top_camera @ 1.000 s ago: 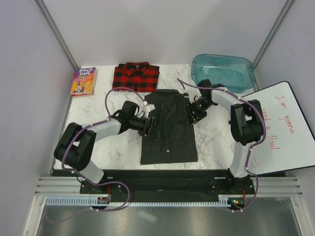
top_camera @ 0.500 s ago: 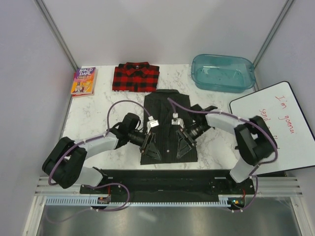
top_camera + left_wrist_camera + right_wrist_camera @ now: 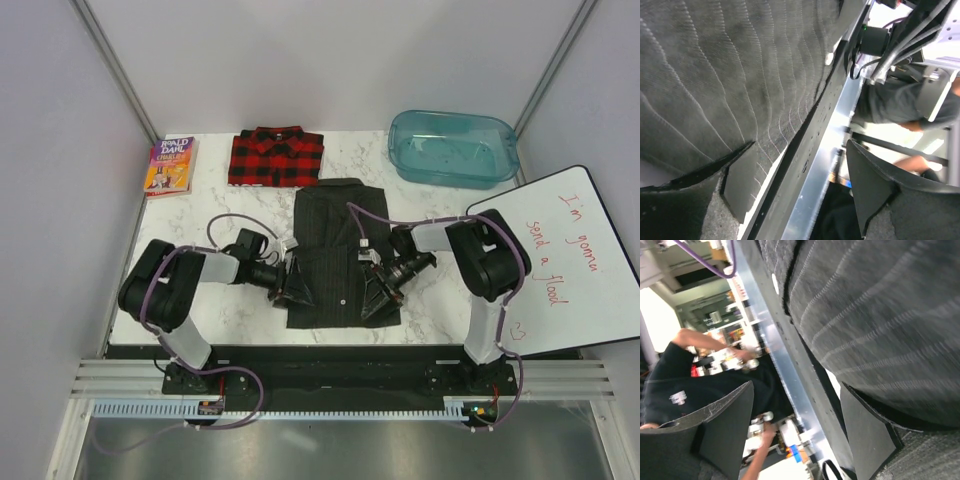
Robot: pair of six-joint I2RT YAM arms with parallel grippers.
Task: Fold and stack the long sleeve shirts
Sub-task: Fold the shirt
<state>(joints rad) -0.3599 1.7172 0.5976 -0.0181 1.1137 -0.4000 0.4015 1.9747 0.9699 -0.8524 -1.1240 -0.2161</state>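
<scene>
Charcoal pinstriped shirt point(image 3: 340, 250) lies flat. Your left gripper point(image 3: 296, 291) and right gripper point(image 3: 378, 299) gape wide at its near corners.

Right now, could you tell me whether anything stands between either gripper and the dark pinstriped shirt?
Nothing visible does. The left gripper and the right gripper sit at the near corners of the dark pinstriped shirt. Both have their jaws open, and each has one finger against the fabric's edge.

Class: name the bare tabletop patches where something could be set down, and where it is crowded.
Free: marble between book and left arm; strip between plaid shirt and bin. Crowded: near hem of charcoal shirt, with left gripper and right gripper at it.
</scene>
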